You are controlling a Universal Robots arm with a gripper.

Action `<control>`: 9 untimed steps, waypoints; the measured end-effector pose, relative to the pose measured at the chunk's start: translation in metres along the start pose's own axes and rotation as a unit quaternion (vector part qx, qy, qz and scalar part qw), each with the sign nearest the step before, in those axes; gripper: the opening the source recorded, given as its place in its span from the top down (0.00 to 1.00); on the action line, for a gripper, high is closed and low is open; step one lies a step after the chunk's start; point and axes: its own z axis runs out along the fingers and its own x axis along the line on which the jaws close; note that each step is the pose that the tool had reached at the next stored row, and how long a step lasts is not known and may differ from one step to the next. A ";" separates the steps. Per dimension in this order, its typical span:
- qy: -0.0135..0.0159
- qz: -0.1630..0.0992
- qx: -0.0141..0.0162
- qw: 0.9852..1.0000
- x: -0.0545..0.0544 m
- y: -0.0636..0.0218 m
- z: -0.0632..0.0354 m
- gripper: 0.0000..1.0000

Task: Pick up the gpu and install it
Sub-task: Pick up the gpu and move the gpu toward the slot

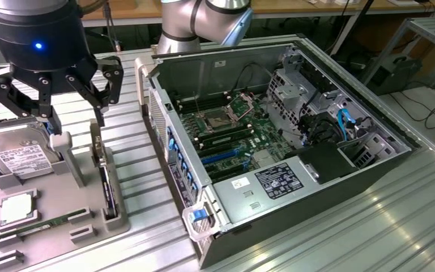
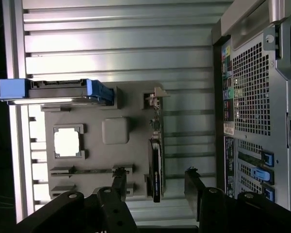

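Grey plastic holder (image 1: 117,224) on the ribbed table (image 1: 353,238) kept the gpu (image 1: 109,192) standing on edge in a slot along the side nearest the open computer case (image 1: 225,62). The gripper (image 1: 77,122) hung above it, jaws spread wide and empty, straddling the card's line in the wrist view. By my reckoning, a good descent would centre on that thin edge, clear the silver bracket (image 2: 157,97), and close squarely on the flat faces.
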 end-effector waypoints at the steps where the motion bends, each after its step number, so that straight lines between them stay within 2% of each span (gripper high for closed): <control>1: 0.000 0.000 0.000 1.000 0.000 -0.0002 0.0004 0.40; 9: 0.000 -0.002 0.000 1.000 0.000 -0.0031 0.0038 0.40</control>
